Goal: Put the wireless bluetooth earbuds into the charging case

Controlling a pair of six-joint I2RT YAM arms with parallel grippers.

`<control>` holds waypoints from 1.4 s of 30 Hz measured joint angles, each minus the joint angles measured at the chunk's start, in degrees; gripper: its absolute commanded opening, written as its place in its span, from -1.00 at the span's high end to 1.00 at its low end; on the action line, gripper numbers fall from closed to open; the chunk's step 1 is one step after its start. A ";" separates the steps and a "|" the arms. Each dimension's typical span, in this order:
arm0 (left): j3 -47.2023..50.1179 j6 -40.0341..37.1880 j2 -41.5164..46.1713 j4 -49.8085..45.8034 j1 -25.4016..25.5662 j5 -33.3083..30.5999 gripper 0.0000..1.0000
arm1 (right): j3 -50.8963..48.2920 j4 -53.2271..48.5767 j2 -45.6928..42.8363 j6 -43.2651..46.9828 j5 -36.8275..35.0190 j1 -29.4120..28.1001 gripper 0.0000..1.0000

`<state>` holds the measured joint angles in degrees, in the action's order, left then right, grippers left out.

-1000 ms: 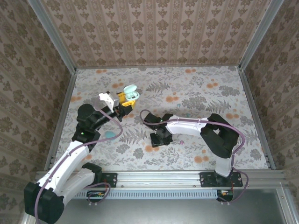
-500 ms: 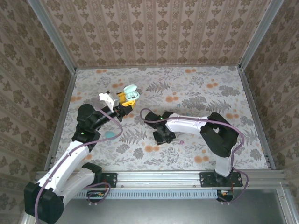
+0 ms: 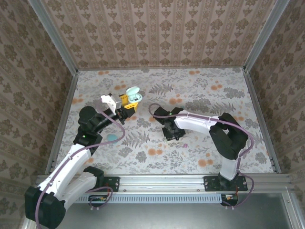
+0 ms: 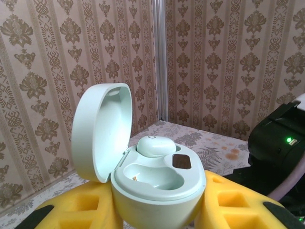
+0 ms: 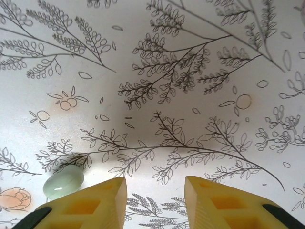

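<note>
Tabletop [image 3: 200,90] is floral beneath spread right pincer [image 5: 155,185]; left pincer [image 4: 157,210] pinches charging case [image 4: 159,186].

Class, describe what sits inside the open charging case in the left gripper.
One pale green earbud sits at the back of the charging case; the front socket is empty. The case's lower body is hidden between yellow fingers.

A pale green earbud [image 5: 63,184] is seen on the floral counter [image 5: 190,71], just beside the parted yellow fingers [image 5: 86,205].
</note>
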<state>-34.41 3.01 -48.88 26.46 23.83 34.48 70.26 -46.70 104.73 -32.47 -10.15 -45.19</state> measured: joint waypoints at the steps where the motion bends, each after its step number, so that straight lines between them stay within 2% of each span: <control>1: 0.00 0.00 0.00 0.00 0.00 0.00 0.31 | -0.44 0.35 -0.79 -0.39 0.46 0.13 0.20; 5: 0.00 -0.02 -0.02 0.00 0.00 -0.02 0.32 | -2.29 2.97 -4.52 -4.24 4.92 0.26 0.16; 9: 0.00 -0.04 -0.02 -0.04 0.00 -0.04 0.31 | -3.69 7.76 -5.90 -11.82 9.25 0.13 0.16; 17: 0.00 -0.04 -0.02 -0.39 -0.74 -0.02 0.32 | -7.45 11.65 -5.81 -22.84 11.08 -0.07 0.15; 29: 0.00 -0.02 -0.28 -0.35 -1.11 -0.02 0.32 | -7.69 14.43 -2.03 -25.00 12.39 -0.09 0.19; 34: 0.00 -0.02 -0.28 -0.35 -1.11 0.00 0.32 | -7.15 14.73 -1.44 -24.96 12.41 -0.09 0.29; 42: 0.00 -0.02 -0.28 -0.35 -1.11 -0.02 0.32 | -4.55 14.64 -0.02 -24.39 12.63 -0.52 0.33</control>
<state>-34.41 2.98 -49.17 26.11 22.72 34.46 65.71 -32.05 104.71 -56.86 2.48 -45.71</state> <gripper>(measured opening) 0.344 0.338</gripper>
